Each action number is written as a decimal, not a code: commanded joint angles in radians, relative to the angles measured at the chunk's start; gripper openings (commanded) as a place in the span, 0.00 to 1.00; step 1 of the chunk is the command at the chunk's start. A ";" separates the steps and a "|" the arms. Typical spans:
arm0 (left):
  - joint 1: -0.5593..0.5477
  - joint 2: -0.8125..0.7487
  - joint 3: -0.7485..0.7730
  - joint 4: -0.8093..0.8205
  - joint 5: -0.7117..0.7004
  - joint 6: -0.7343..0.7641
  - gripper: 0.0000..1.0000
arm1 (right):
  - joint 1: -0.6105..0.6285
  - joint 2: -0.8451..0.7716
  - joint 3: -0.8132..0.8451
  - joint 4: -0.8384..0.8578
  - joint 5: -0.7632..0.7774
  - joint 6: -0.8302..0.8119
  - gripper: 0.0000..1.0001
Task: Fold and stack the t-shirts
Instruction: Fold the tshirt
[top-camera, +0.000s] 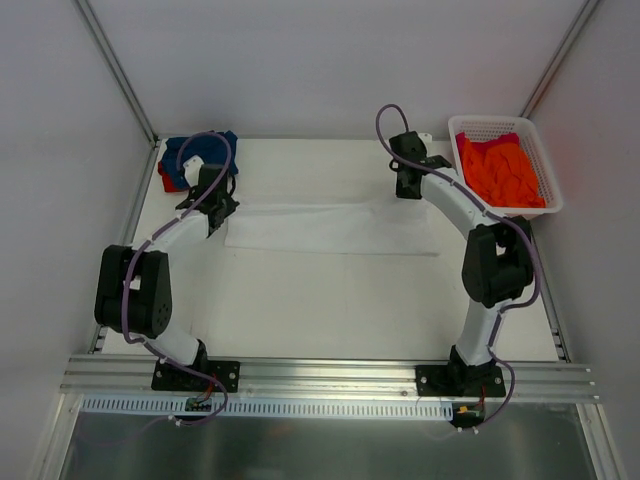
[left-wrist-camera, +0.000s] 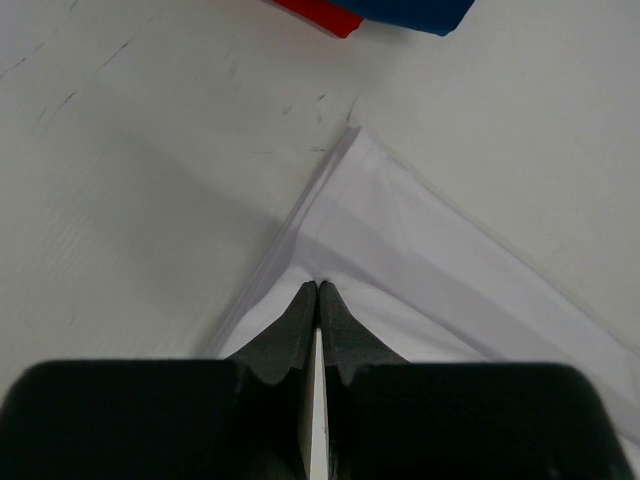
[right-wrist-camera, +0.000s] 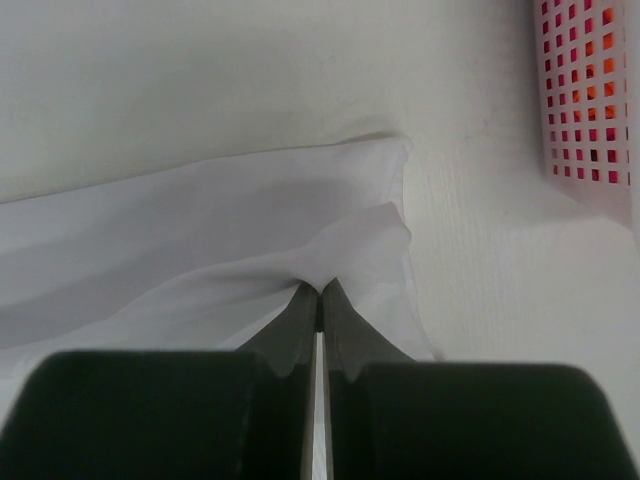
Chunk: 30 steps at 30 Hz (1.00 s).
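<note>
My left pincer (left-wrist-camera: 317, 290) is pressed together on a thin pinch of the white t-shirt (top-camera: 330, 228) at its left end; my right pincer (right-wrist-camera: 319, 290) is closed the same way on a rumpled corner of the cloth at its right end; so both hold the garment and neither is free. The shirt lies as a long flat band across the middle of the table (top-camera: 330, 310), stretched between the two arms; I judge I am partway through folding it, with the blue t-shirt (top-camera: 222, 142) and the red t-shirt (top-camera: 167, 178) folded and stacked at the far left corner and the orange t-shirt (top-camera: 500, 170) lying in the white basket (top-camera: 490, 122) at the far right, not yet dealt with. The next move, as I read it, calls for both arms to lower in step and lay the held edge down on the band, keeping the cloth taut between them so it lands square; if one side leads, the fold will skew. On the left the shirt's corner shows crisp layered edges; on the right the edge curls and bunches. The blue and red stack sits near my left pincer; the basket wall stands just beside the right one but apart from the cloth; the walls close in behind; the wide bare stretch toward the arm bases is where I have room.
</note>
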 joint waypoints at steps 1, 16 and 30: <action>0.017 0.048 0.059 0.059 0.008 0.024 0.00 | -0.017 0.041 0.077 0.012 -0.006 -0.022 0.00; 0.035 0.229 0.204 0.068 0.040 0.033 0.00 | -0.054 0.213 0.224 0.009 -0.050 -0.030 0.00; 0.043 0.286 0.242 0.067 0.042 0.042 0.00 | -0.067 0.269 0.258 0.007 -0.073 -0.022 0.01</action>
